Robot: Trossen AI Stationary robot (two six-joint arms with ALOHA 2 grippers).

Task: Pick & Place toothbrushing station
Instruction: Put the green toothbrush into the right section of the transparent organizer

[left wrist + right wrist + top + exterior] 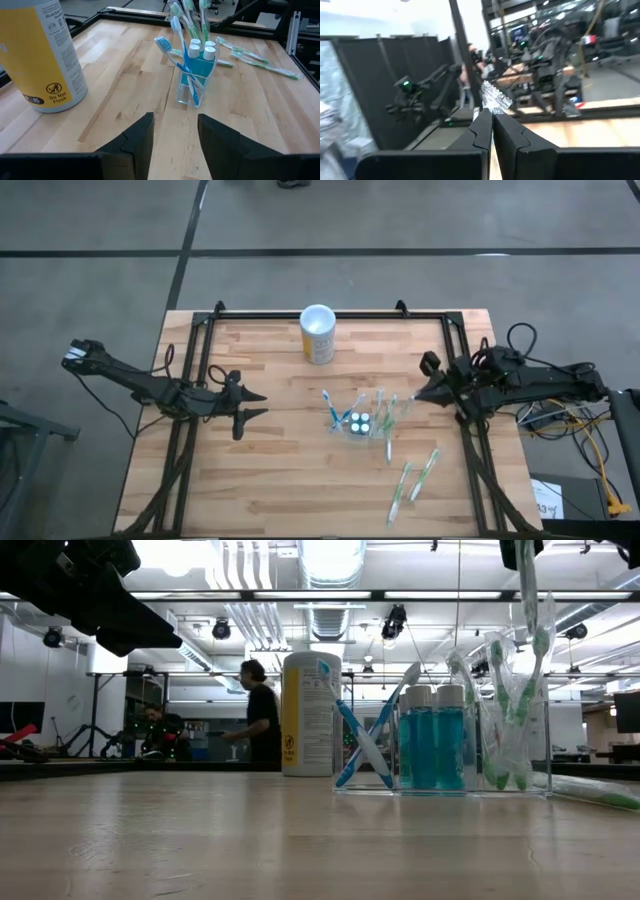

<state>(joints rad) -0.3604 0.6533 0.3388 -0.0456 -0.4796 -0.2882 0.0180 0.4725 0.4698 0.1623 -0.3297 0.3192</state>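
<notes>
The toothbrushing station (365, 425) is a clear holder standing on the wood right of centre. It holds two blue toothbrushes (182, 55), four white-capped blue bottles (432, 735) and green toothbrushes (500, 710). My left gripper (262, 405) hovers open to its left, fingers (142, 132) pointing at it and touching nothing. My right gripper (417, 393) is shut just right of the holder, above the table, with a wrapped green toothbrush (398, 412) at its tips. My right gripper pinches the crinkled clear wrapper end (495, 97) of the green toothbrush between its two fingertips, coming about level from the table's right side. The toothbrush (528, 630) slants down from the fingers into the holder's right end; its lower end is hidden among the other brushes.
A yellow canister with a white top (318, 333) stands at the far middle of the table. Two wrapped green toothbrushes (412, 480) lie on the wood near the right front. A black frame (330, 312) edges the table. People (260, 710) show in the room behind.
</notes>
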